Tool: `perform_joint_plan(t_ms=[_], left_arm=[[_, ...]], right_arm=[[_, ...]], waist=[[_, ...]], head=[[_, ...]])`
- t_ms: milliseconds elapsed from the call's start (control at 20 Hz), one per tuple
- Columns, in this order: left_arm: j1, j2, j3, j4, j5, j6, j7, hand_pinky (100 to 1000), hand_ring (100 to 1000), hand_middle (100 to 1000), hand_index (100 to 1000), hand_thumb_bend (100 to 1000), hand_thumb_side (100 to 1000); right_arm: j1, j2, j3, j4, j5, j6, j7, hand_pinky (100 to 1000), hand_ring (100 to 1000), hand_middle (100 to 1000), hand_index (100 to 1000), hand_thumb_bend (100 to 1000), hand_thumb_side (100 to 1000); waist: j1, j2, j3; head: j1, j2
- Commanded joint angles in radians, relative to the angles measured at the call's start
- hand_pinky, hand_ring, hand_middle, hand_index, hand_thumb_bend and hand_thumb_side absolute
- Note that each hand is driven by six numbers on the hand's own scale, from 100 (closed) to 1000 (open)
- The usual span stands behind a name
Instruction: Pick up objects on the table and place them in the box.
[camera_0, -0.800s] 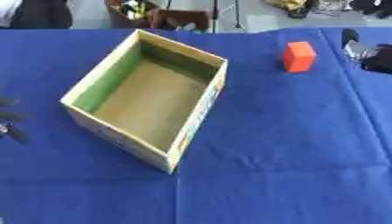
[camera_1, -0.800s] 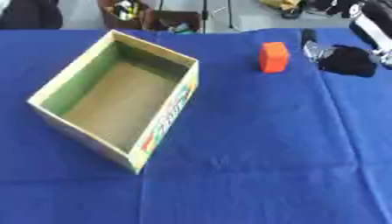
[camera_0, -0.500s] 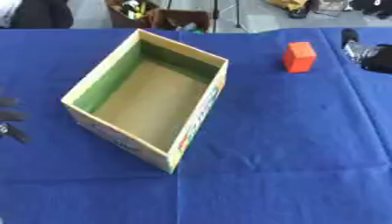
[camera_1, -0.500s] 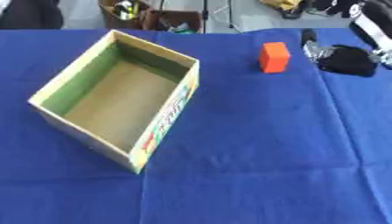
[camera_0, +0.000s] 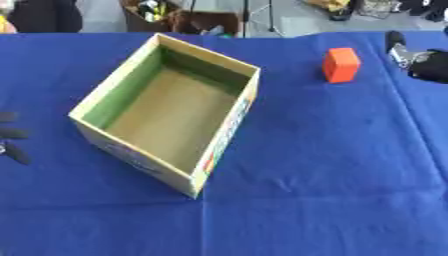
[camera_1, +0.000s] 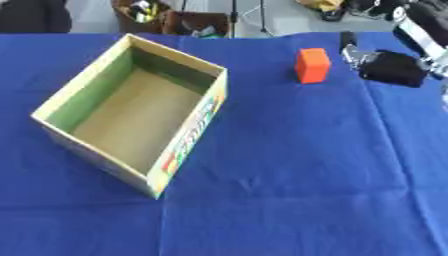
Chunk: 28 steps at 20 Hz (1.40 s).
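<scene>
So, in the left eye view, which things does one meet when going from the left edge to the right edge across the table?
Left hand at the left edge, only its fingers showing → open cardboard box → orange block → right hand at the right edge.

Right robot hand (camera_1: 391, 67) at far right, left robot hand (camera_0: 12, 145) fingertips at left edge

blue tablecloth (camera_0: 332, 165) | grey floor (camera_0: 280, 20) beyond | cluttered brown bin (camera_1: 188, 22)

No readable text, coloured printing on the box (camera_1: 188, 142) side (too blurred to read)
</scene>
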<state>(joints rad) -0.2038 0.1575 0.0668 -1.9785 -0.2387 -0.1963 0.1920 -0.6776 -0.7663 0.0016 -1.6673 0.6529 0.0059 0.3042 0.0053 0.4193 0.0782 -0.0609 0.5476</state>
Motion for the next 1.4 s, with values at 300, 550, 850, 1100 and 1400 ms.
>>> perform_joint_plan(t_ms=[300,550,850,1100,1400], left_arm=[[-0.008,0.01,-0.008,-0.021,-0.003,-0.002,-0.007,341,563,628,824,100,937],[-0.007,0.01,-0.01,-0.021,-0.004,-0.002,-0.01,339,562,628,824,100,936],[-0.006,0.012,-0.011,-0.021,-0.008,-0.002,-0.012,338,562,628,824,100,936],[-0.005,0.012,-0.014,-0.021,-0.01,-0.002,-0.016,336,560,627,824,100,934],[-0.009,0.013,-0.017,-0.021,-0.013,-0.005,-0.021,335,560,627,824,100,932]], right_arm=[[-0.081,-0.072,0.016,0.134,0.106,-0.103,0.084,880,920,931,1000,444,928],[-0.127,-0.078,0.024,0.221,0.144,-0.141,0.148,907,940,972,1000,463,828],[-0.175,-0.088,0.022,0.285,0.148,-0.169,0.224,911,942,983,1000,382,718],[-0.22,-0.097,0.025,0.338,0.156,-0.186,0.245,904,938,980,1000,343,676],[-0.257,-0.113,0.035,0.4,0.176,-0.214,0.251,895,934,981,1000,317,643]], waist=[[-0.003,-0.013,0.013],[-0.006,-0.008,0.021],[-0.008,-0.001,0.028],[-0.011,0.008,0.036],[-0.016,0.028,0.054]], head=[[-0.016,-0.022],[-0.03,-0.032],[-0.037,-0.04],[-0.047,-0.048],[-0.06,-0.064]])
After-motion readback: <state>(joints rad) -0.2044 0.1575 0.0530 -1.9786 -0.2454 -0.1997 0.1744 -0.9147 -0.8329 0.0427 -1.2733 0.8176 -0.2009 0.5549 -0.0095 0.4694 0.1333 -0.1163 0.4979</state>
